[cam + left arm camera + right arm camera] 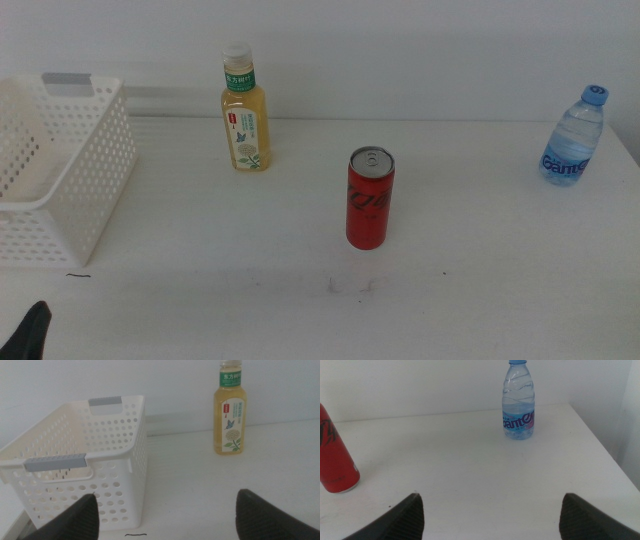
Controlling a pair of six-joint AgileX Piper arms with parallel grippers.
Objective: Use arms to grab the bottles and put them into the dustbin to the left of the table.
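Note:
Two bottles and a can stand upright on the white table [480, 280]. A yellow tea bottle [244, 108] [230, 407] with a white cap is at the back, right of the dustbin. A slim red soda can [369, 198] [335, 457] stands near the middle. A clear blue-capped water bottle [575, 137] [519, 402] is at the far right. The white perforated dustbin [55, 165] [80, 480] sits at the left and looks empty. My left gripper [167, 517] is open near the front left corner, its tip [28, 330] just showing. My right gripper [490, 517] is open, low at the front, outside the middle view.
A small dark mark [78, 275] lies on the table in front of the dustbin. Faint scuffs [350, 288] show in front of the can. The table's right edge [605, 450] runs to the right of the water bottle. A white wall backs the table.

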